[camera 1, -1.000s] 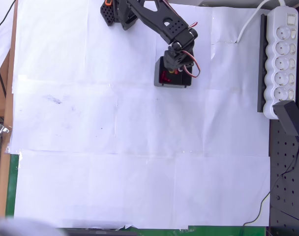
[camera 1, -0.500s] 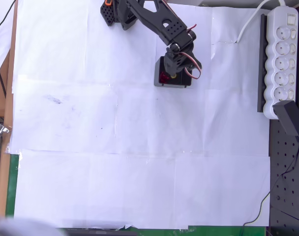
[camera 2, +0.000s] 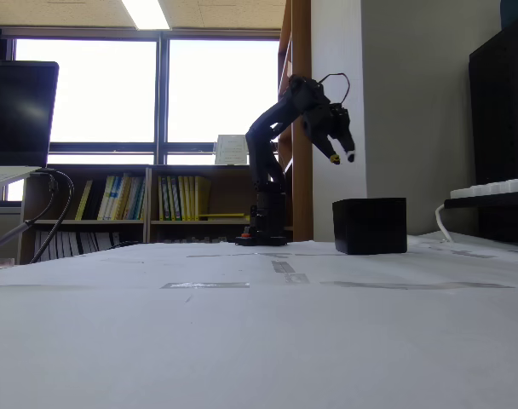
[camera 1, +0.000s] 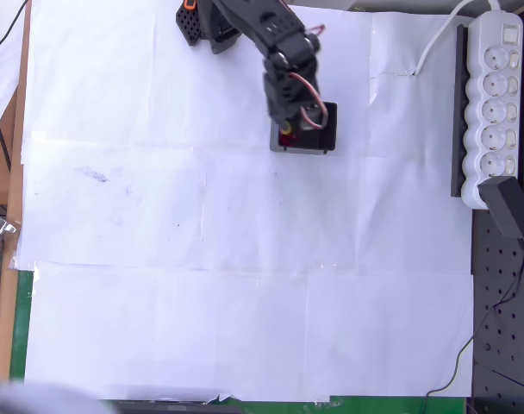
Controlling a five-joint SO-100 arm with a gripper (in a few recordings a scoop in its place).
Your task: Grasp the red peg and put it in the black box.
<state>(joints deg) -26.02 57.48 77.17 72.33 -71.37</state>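
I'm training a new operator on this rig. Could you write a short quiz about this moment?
1. True or false: in the fixed view the pincer touches the box.
2. In the overhead view, where does the peg show? A) left of the box B) inside the box, by its left wall C) between the pincer's fingers
3. Fill in: the pincer's fingers hold ____.

Key: 1 false, it hangs above the box with a gap. 2 B. 3 nothing, they stand apart and empty.
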